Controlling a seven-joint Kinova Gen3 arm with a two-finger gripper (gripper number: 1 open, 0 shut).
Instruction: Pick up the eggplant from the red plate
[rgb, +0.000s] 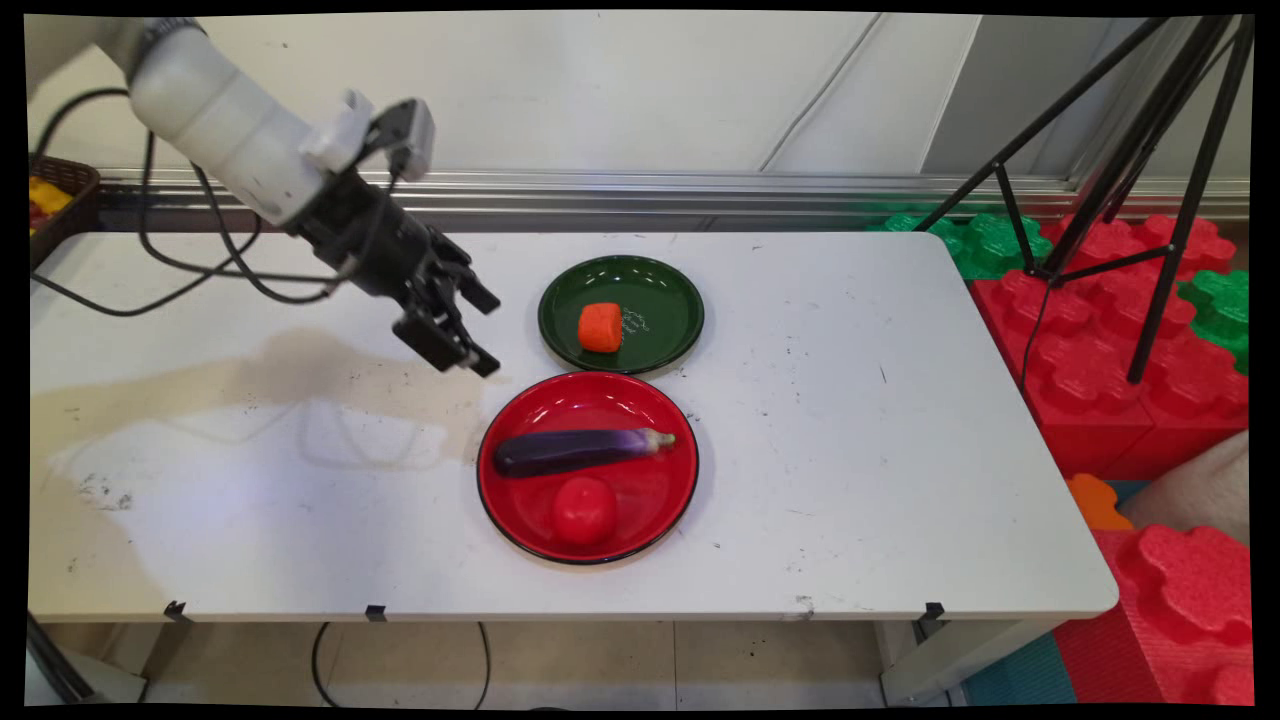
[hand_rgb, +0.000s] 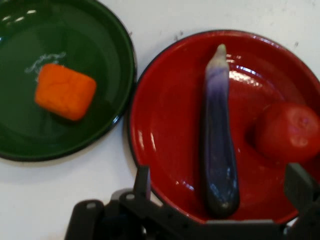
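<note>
Your black two-finger pincer (rgb: 478, 330) hangs above the white worktop (rgb: 850, 420), just off the left rim of the round red enamel plate (rgb: 660, 500), tilted down toward it; its fingers stand wide apart and hold nothing, and in the hand view they frame the near end of the long glossy purple aubergine (hand_rgb: 218, 150). You can judge that this tilt is why the hand camera looks straight along the aubergine, which lies across the red plate's middle with its pale stem end pointing away from the pincer. Beside the aubergine on the same plate, on the side toward the worktop's near edge, sits the round red tomato (rgb: 584, 510), close to it though contact is not clear. Behind the red plate, rims almost touching, the round dark-green plate (rgb: 670, 300) carries the blocky orange carrot piece (rgb: 600, 327). Count two plates, one aubergine, one tomato, one carrot piece.
</note>
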